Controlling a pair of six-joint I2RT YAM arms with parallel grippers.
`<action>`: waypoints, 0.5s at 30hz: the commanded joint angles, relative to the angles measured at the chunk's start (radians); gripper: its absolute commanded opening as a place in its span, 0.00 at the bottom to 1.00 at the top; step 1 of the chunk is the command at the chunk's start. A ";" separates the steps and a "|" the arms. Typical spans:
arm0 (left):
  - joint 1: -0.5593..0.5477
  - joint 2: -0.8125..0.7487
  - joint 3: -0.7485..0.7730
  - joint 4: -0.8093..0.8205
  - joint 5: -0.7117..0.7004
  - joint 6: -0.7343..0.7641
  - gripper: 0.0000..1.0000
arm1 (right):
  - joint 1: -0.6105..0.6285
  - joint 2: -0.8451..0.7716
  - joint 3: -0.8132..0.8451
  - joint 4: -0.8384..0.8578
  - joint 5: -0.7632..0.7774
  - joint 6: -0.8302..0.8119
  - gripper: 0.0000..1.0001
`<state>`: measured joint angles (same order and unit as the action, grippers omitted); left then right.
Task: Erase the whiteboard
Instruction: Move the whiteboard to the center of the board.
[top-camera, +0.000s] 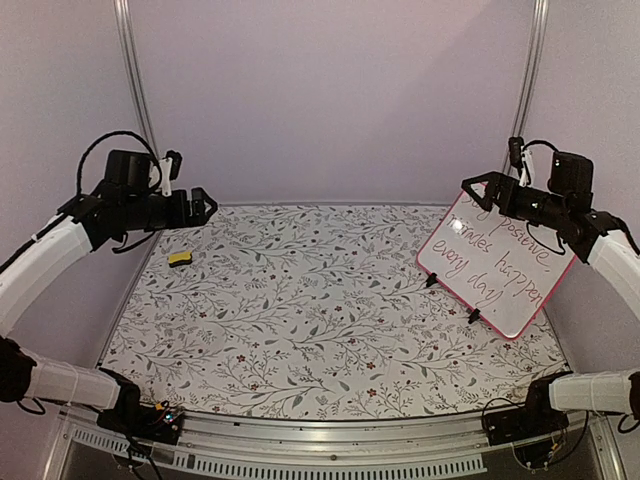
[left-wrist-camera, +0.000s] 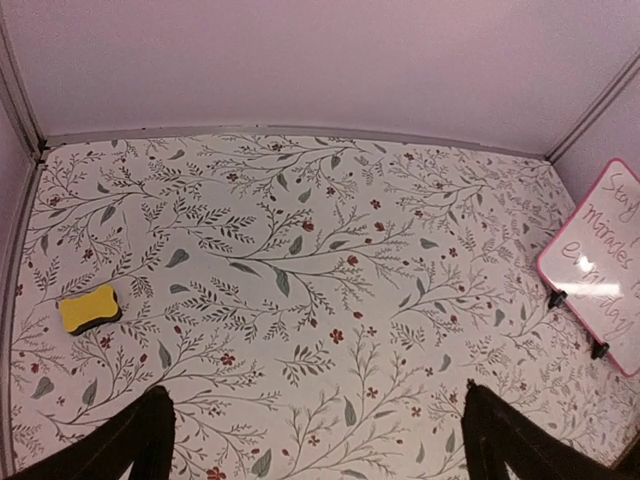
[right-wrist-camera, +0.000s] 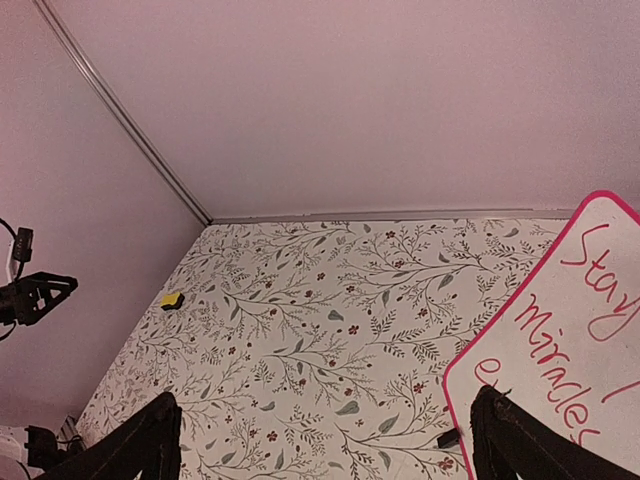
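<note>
The whiteboard has a pink-red frame, red handwriting and two black clip feet. It stands tilted at the right side of the table and also shows in the left wrist view and the right wrist view. A small yellow eraser with a dark underside lies at the far left; it also shows in the left wrist view and the right wrist view. My left gripper is open and empty, raised above the eraser. My right gripper is open and empty, raised by the board's upper edge.
The floral-patterned tabletop is enclosed by pale pink walls at the back and both sides, with metal posts in the back corners. An aluminium rail runs along the near edge by the arm bases.
</note>
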<state>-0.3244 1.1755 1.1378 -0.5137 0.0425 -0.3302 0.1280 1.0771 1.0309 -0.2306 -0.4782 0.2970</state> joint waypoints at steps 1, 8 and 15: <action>-0.050 0.038 -0.010 0.021 0.028 -0.003 1.00 | 0.015 0.018 0.036 -0.029 0.032 -0.005 0.99; -0.135 0.137 0.028 0.030 0.000 -0.006 1.00 | 0.076 0.030 0.029 -0.056 0.123 -0.010 0.99; -0.186 0.189 0.049 0.040 0.000 -0.002 1.00 | 0.301 0.127 0.038 -0.130 0.593 0.052 0.99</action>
<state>-0.4835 1.3571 1.1515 -0.4992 0.0444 -0.3302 0.3393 1.1461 1.0424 -0.2951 -0.2108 0.2977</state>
